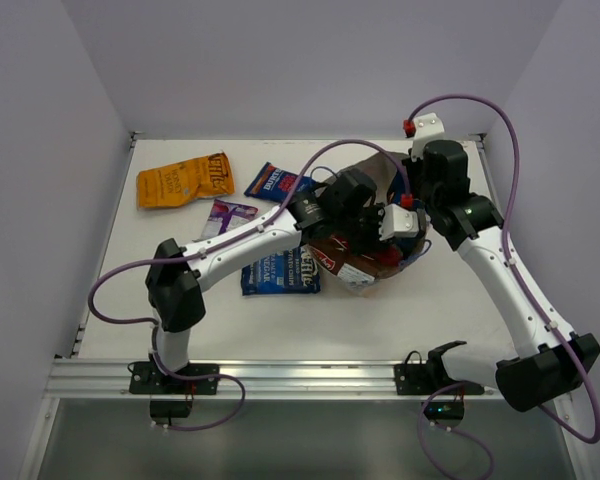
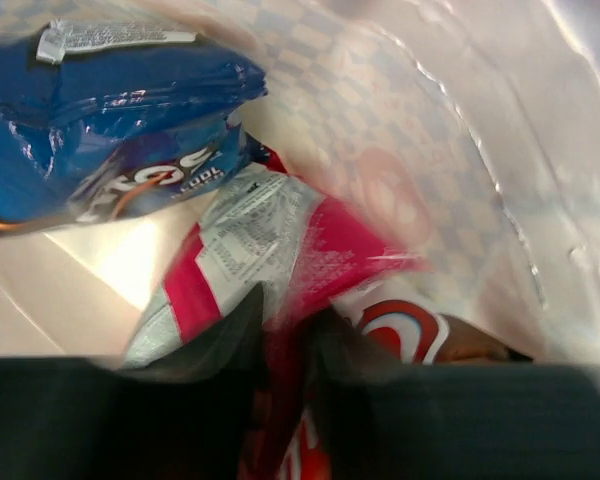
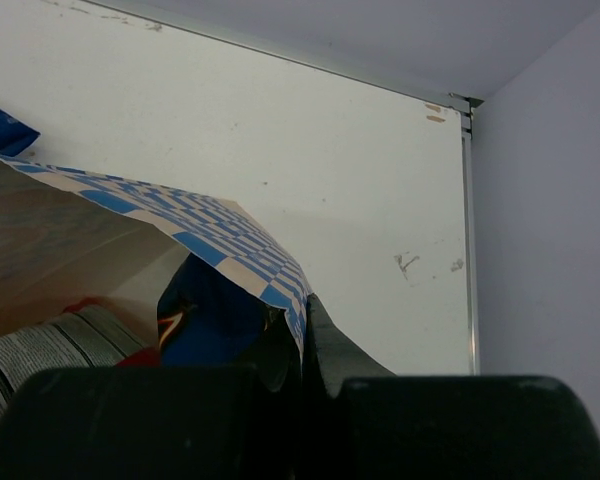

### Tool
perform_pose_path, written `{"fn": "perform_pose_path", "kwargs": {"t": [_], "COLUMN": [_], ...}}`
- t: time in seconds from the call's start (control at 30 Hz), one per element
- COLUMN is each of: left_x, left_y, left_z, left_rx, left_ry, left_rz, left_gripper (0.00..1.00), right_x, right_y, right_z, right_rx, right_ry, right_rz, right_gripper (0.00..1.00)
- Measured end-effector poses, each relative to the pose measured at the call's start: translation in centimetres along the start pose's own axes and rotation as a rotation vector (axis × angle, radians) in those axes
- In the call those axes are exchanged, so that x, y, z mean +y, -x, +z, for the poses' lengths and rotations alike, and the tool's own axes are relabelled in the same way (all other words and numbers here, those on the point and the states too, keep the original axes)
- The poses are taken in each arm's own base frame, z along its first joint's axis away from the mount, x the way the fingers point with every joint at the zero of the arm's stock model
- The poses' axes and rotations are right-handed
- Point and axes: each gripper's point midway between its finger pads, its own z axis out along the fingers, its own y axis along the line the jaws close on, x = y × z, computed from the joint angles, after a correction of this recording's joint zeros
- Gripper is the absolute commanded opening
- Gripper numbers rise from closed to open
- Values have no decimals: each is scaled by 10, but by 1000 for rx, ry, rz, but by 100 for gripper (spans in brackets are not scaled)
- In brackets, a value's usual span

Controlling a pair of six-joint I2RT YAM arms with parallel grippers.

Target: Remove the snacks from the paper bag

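From above, the paper bag (image 1: 380,175) lies on its side; an orange packet (image 1: 183,180) lies well apart from it.

Inside the bag, the left fingers (image 2: 235,340) clamp a magenta packet (image 2: 340,250), seemingly mid-extraction.

The right fingers (image 3: 335,355) pinch the bag's checkered rim. Next, I judge, the packet must be drawn straight out.

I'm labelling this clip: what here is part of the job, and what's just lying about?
Job: bag, right claw pinching it; magenta packet in left claw; blue packet, brown packet inside; orange packet, purple packet, navy packet, blue-white packet on table.
Lying about: cables, rail.
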Motion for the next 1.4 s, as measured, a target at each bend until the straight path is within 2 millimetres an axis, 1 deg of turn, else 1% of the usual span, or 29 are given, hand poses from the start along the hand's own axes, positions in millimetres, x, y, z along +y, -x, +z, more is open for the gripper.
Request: {"fn": "perform_pose_path", "kwargs": {"t": [0.07, 0.17, 0.23, 0.3, 0.37, 0.4, 0.5, 0.6, 0.67, 0.73, 0.8, 0.83, 0.9, 0.93, 1.0, 1.03, 1.07, 1.1, 1.17, 1.23, 1.27, 1.3, 1.33, 1.4], "left_x": [1, 4, 9, 16, 24, 29, 38, 44, 46, 49, 59, 64, 83, 93, 116, 122, 131, 135, 137, 137, 136, 133, 127, 109], "left_y": [-1, 0, 2, 10, 27, 39, 79, 128, 154, 168, 168, 164, 144, 130, 90, 74, 44, 17, -41, -104, -136, -163, -199, -265], "left_z": [0, -2, -6, -18, -39, -54, -110, -181, -229, -273, -311, -325, -359, -375, -407, -416, -428, -435, -440, -440, -439, -439, -441, -438], "left_rx": [4, 7, 10, -1, -41, -81, -216, -400, -516, -602, -638, -639, -609, -579, -492, -453, -387, -330, -185, -37, 37, 98, 178, 332], "left_ry": [3, 21, 53, 102, 176, 229, 367, 515, 616, 722, 865, 929, 1103, 1191, 1371, 1431, 1518, 1576, 1661, 1722, 1746, 1767, 1795, 1822], "left_rz": [5, 10, 13, 20, 26, 25, 22, 22, 13, -11, -55, -78, -147, -188, -274, -306, -363, -408, -495, -586, -635, -678, -737, -850], "left_gripper": [0, 0, 0, 0, 0, 0, 0, 0, 0, 0, 0, 0, 0, 0, 0, 0, 0, 0, 0, 0, 0, 0, 0, 0], "right_x": [0, 0, -1, -2, -3, -4, -6, -10, -13, -17, -21, -23, -27, -29, -32, -33, -34, -34, -35, -35, -35, -35, -35, -35], "right_y": [0, 0, 0, 0, 1, 1, 1, 0, -2, -2, -3, -4, -6, -6, -7, -7, -7, -7, -7, -8, -8, -8, -8, -8], "right_z": [0, 0, 0, 1, 1, 1, 1, 1, 1, 1, 1, 1, 2, 2, 2, 2, 2, 1, 1, 1, 1, 1, 1, 1], "right_rx": [0, -1, -3, -7, -11, -11, -10, -4, 0, 2, 6, 9, 15, 16, 19, 20, 20, 20, 21, 21, 21, 21, 21, 21], "right_ry": [0, -2, -6, -11, -18, -25, -40, -61, -80, -96, -114, -123, -137, -144, -155, -160, -164, -166, -168, -171, -171, -172, -172, -171], "right_rz": [0, 0, -1, -2, -1, 1, 1, 0, 0, 4, 9, 12, 19, 24, 28, 29, 30, 30, 30, 30, 30, 30, 30, 31], "right_gripper": [0, 0, 0, 0, 0, 0, 0, 0, 0, 0, 0, 0, 0, 0, 0, 0, 0, 0, 0, 0, 0, 0, 0, 0]}}
